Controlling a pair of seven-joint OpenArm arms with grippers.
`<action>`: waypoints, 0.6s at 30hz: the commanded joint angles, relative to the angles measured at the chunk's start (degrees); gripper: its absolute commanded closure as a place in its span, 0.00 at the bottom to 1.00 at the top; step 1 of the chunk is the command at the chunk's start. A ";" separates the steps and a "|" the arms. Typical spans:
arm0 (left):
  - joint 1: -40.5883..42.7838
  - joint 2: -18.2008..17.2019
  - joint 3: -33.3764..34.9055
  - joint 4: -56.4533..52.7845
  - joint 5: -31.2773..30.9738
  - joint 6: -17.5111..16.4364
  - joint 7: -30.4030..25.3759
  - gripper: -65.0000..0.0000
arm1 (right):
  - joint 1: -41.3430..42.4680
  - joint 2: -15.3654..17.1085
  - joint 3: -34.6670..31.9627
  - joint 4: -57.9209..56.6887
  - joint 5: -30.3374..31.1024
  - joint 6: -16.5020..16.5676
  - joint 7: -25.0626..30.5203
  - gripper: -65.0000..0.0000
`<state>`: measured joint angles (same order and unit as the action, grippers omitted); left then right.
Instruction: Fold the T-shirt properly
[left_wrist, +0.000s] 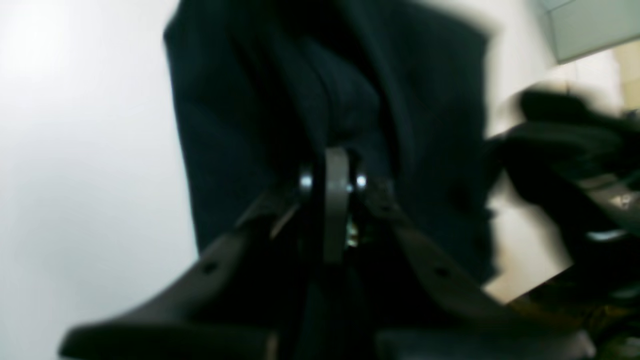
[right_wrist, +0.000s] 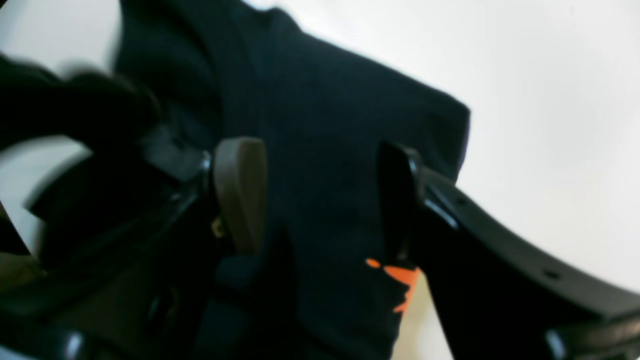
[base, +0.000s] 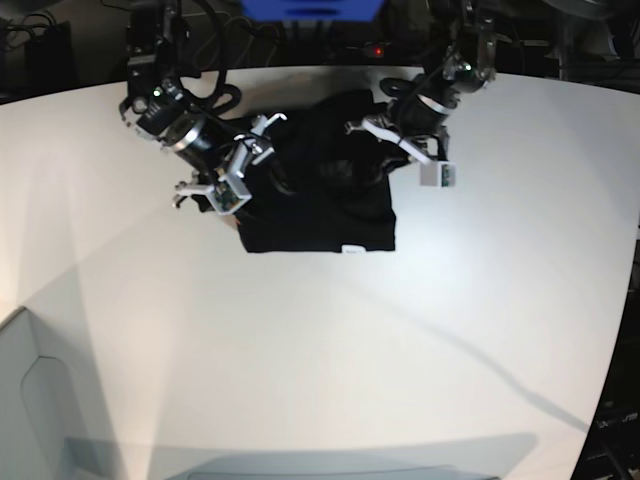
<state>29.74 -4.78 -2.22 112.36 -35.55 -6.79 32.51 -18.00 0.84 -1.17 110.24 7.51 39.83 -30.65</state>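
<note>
Left gripper (left_wrist: 334, 167) clamped on a bunched fold of the T-shirt (base: 330, 205). Right gripper (right_wrist: 320, 195) spread wide, straddling black cloth near the orange mark (right_wrist: 400, 280). White table (base: 320, 350) beneath.

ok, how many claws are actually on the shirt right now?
2. The left claw is shut, pinching a fold of the T-shirt. The right claw is open, its fingers either side of the cloth near the orange mark. No others in view.
</note>
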 joint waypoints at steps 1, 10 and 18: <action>1.16 -0.10 -0.11 2.24 -0.71 -0.64 -1.08 1.00 | 0.28 -0.01 -0.02 1.02 0.98 0.17 1.60 0.45; 2.75 -2.48 -0.55 3.47 -0.63 -0.64 -1.17 1.00 | 0.64 -0.01 0.07 1.02 0.98 0.17 1.60 0.45; 0.81 -2.39 -0.02 2.06 -0.19 -0.55 -0.73 0.99 | 0.55 -0.09 0.07 1.02 0.98 0.17 1.60 0.45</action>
<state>30.59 -7.22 -2.33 113.65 -35.09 -7.07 32.91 -17.80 0.80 -1.13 110.24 7.55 39.83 -30.41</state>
